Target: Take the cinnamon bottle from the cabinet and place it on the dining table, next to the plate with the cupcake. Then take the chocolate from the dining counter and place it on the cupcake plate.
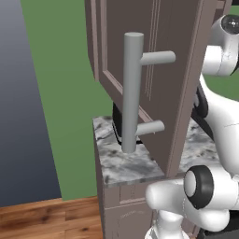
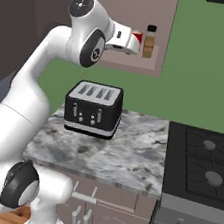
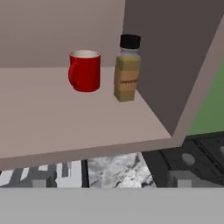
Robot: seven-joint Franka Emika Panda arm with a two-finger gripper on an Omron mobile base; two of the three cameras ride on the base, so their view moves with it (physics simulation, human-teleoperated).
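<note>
Left base cam gets the cabinet (image 1: 172, 79) door swung open with its bar handle (image 1: 132, 93). Right base cam has the toaster (image 2: 93, 109). Hand cam: cinnamon bottle (image 3: 127, 68) upright on the shelf beside a red mug (image 3: 85, 70), gripper spread wide, holding nothing.

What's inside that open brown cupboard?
A red mug and a small amber-brown bottle with a black cap stand on the mauve-brown cabinet's shelf. Higher shelves aren't visible.

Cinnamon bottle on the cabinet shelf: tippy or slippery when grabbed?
The cinnamon bottle stands tall and narrow, so a push near the cap would probably tip it. It looks rigid and smooth-sided, so it may slip in a light grip. The red mug stands close beside it and could get bumped.
</note>
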